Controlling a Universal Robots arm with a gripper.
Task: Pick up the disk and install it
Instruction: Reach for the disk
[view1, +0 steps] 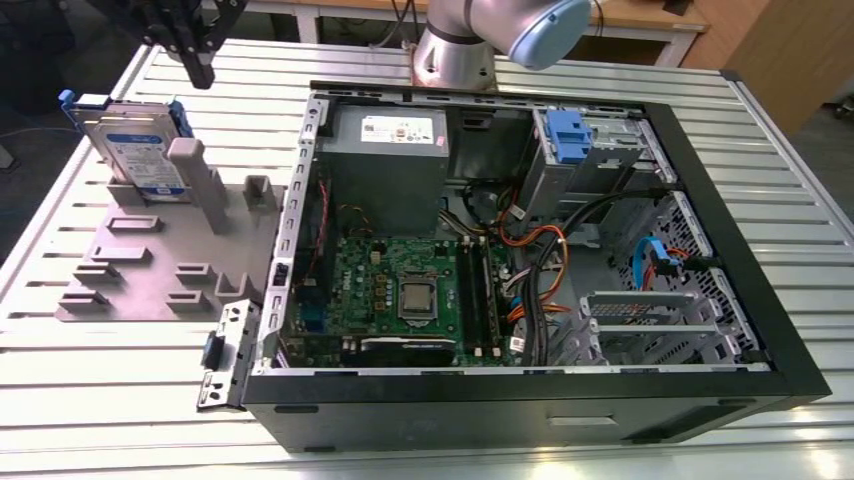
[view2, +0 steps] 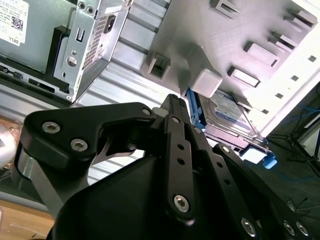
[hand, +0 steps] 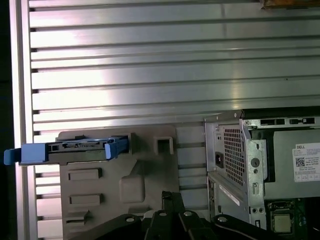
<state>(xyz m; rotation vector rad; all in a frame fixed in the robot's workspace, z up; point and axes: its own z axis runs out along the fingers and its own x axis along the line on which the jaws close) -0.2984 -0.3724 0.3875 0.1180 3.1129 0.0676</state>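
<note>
Gripper: the black two-fingered gripper (view1: 199, 78) hangs with its fingers pointing down, over the far corner of the table on the exterior view's left.
Gripper state: the fingers are pressed together with nothing between them, as both wrist views show (view2: 172, 100) (hand: 167, 196).
Disk: the flat silver-grey hard drive in its blue plastic carrier (view1: 138, 150) stands upright on its edge in a slot at the far end of the fixture. Its white-and-blue label faces the exterior camera.
Disk relative to gripper: the fingertips sit above the disk's top edge and a little toward the exterior view's right of it, near but clearly apart. In the first wrist view the disk (hand: 80, 147) appears edge-on, with a blue tab sticking out past the fixture and the fingertips off to one side of it. In the second wrist view the disk (view2: 227, 112) lies just beyond the fingertips.
Fixture: a flat grey plastic holder plate with raised slots and posts (view1: 134, 270) lies on the table beside the computer case.
Table: a ribbed aluminium tabletop (view1: 80, 400) carries both fixture and case.
Computer case: an open black tower case (view1: 534, 400) lies on its side, well apart from the gripper.
Inside the case: a grey box-shaped power supply (view1: 387, 160), a green motherboard (view1: 400, 290) and a blue bracket in the drive bay (view1: 567, 135).
</note>
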